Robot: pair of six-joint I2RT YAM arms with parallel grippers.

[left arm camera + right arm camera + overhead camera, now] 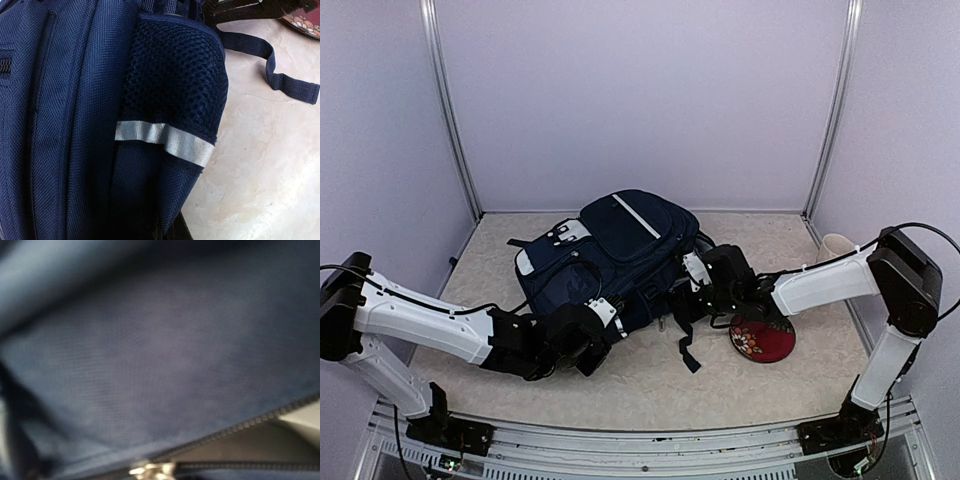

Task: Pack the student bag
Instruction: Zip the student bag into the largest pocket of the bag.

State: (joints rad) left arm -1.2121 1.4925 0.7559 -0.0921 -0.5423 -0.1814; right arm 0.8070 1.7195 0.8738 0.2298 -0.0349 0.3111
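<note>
The student bag (620, 245), dark navy with a white stripe and white patch, lies on the table's middle. My left gripper (608, 318) is at its near edge. In the left wrist view the bag's mesh side pocket (175, 75) with a silver stripe is in the middle of the frame, and folds of fabric run down into my jaws (167, 232), which look shut on it. My right gripper (693, 283) is pressed against the bag's right side. The right wrist view shows only blurred navy fabric (150, 350) and a zipper (150, 471); its fingers are hidden.
A round red floral item (762, 338) lies on the table under my right forearm. A white cup (835, 247) stands at the back right. Black straps (685, 345) trail from the bag toward the front. Walls enclose the table on three sides.
</note>
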